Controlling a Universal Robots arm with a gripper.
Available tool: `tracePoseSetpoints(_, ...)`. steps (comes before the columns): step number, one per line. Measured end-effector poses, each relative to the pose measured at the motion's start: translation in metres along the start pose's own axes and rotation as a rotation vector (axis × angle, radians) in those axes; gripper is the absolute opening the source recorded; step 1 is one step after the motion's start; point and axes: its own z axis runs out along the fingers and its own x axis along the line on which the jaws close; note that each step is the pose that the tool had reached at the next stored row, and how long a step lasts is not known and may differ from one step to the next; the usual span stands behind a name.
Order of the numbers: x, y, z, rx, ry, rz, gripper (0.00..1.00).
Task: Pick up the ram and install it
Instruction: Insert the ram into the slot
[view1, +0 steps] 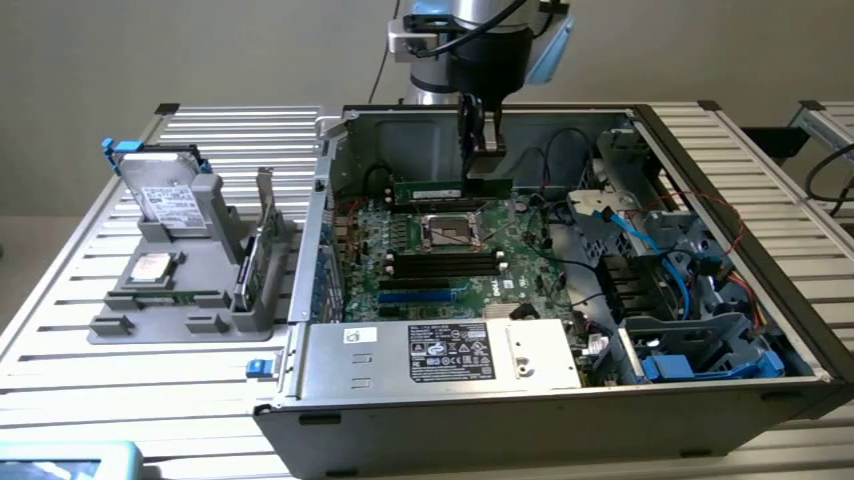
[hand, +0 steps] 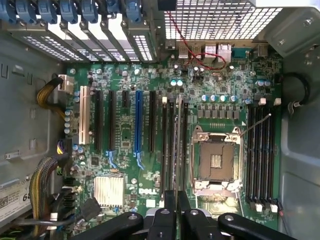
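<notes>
The ram (view1: 451, 188) is a narrow green stick held level inside the open computer case (view1: 334, 200), above the motherboard (view1: 400, 250) on the near side of the CPU socket (view1: 454, 231). My gripper (view1: 483, 168) comes straight down from above and is shut on the stick's top edge near its right end in the exterior view. In the wrist view the ram (hand: 177, 145) shows edge-on as a thin line running out from between the black fingers (hand: 165, 212) of the gripper (hand: 176, 199). It hangs over the board between the CPU socket (hand: 215, 160) and the expansion slots.
Long black slots (view1: 447, 265) lie on the near side of the socket and more (hand: 260, 150) on its other side, with a blue slot (hand: 137, 125) beyond. Blue cables (view1: 627, 235) and drive cages fill the case's right. A grey parts stand (view1: 180, 270) with a hard drive stands left.
</notes>
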Motion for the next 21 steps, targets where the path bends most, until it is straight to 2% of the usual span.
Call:
tracePoseSetpoints(6,0.004,-0.0002,0.0111,-0.0046,-0.0004,-0.001,0.14)
tracePoseSetpoints(11,0.007,-0.0016,0.0185,-0.0155,-0.0016,-0.002,0.14)
tracePoseSetpoints(13,0.009,-0.0027,0.0205,-0.0210,-0.0062,-0.002,0.14)
tracePoseSetpoints(14,0.011,-0.0030,0.0214,-0.0222,-0.0066,-0.003,0.14)
tracePoseSetpoints(21,0.012,-0.0032,0.0336,-0.0266,-0.0076,-0.003,0.14)
